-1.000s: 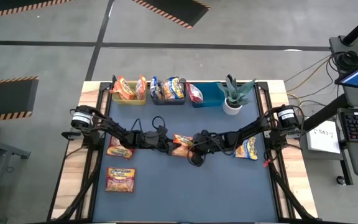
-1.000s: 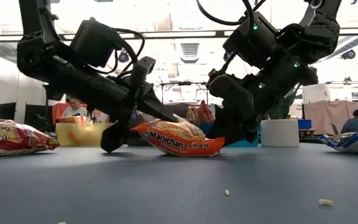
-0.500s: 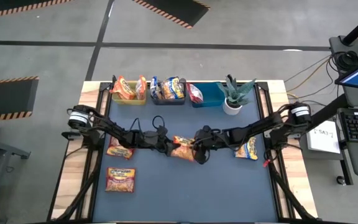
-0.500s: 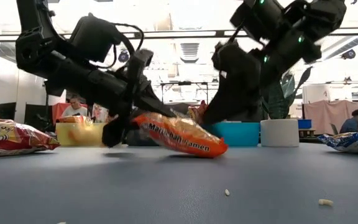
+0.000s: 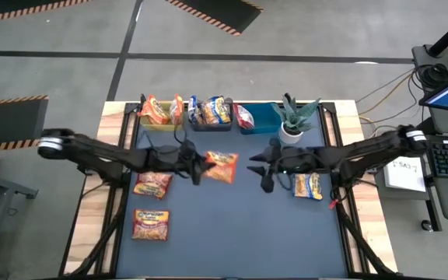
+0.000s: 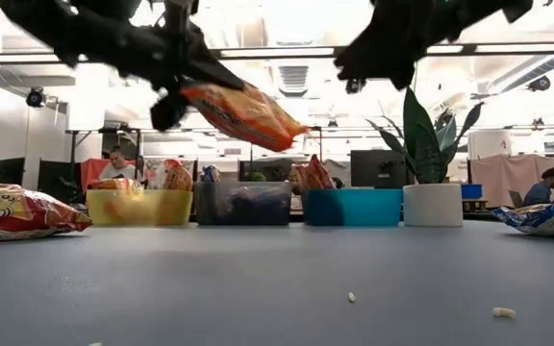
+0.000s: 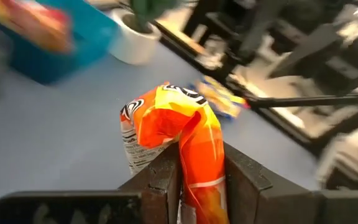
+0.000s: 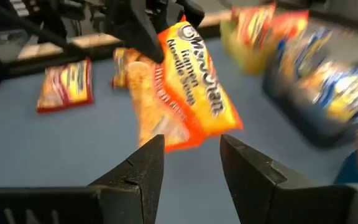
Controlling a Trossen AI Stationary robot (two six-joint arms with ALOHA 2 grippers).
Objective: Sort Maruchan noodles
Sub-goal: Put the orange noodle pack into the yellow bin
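My left gripper is shut on an orange Maruchan packet, held high above the blue mat. My right gripper hangs open in the air to the packet's right, touching nothing; its wrist view shows the open fingers facing the packet. Other packets lie flat on the mat: two at the left and a yellow-and-blue one at the right. My left gripper pinches the orange packet between its two fingers at one crumpled end. The fingers come level from the table's left side. The packet is lifted clear of the mat, and its free end slopes down away from the fingers.
Along the far edge stand a yellow-green bin, a grey bin and a blue bin, each with packets inside, and a potted plant. Crumbs lie on the near mat. A person sits behind the table.
My left gripper has lifted the orange packet off the mat, first tipping up its held end, then carrying it up and a little toward the far edge. My right gripper has risen and drawn back toward the right edge, away from the packet.
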